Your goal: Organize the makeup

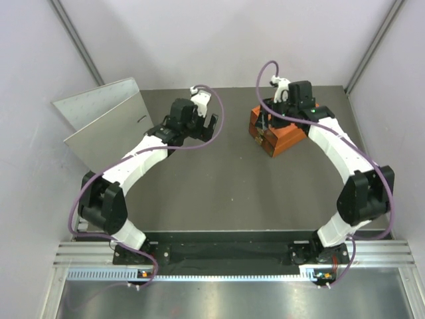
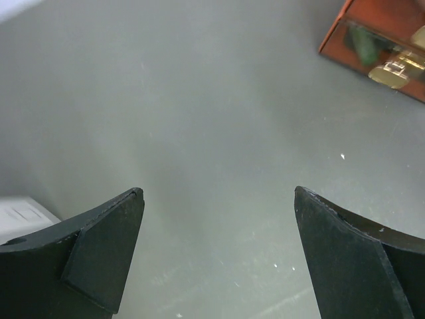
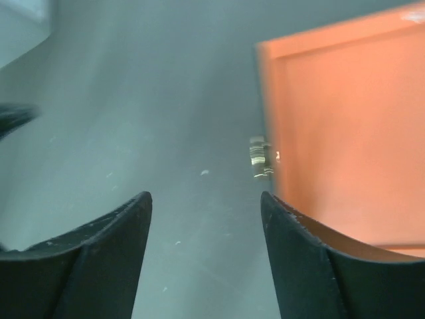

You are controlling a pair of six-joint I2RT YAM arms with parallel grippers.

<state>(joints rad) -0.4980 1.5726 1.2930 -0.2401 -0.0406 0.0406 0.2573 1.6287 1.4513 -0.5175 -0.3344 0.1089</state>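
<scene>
My left gripper point(image 2: 219, 193) hovers spread wide, left of the orange drawer box point(image 1: 287, 141). My right gripper point(image 3: 206, 196) gapes at its edge.

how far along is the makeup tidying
Nearly done, it seems: no makeup lies loose on the table, and something green shows inside the orange drawer box. Nothing is in hand; the left gripper and right gripper are open, the right beside the box's gold knob. Whether the drawer is fully shut, I cannot tell.
</scene>
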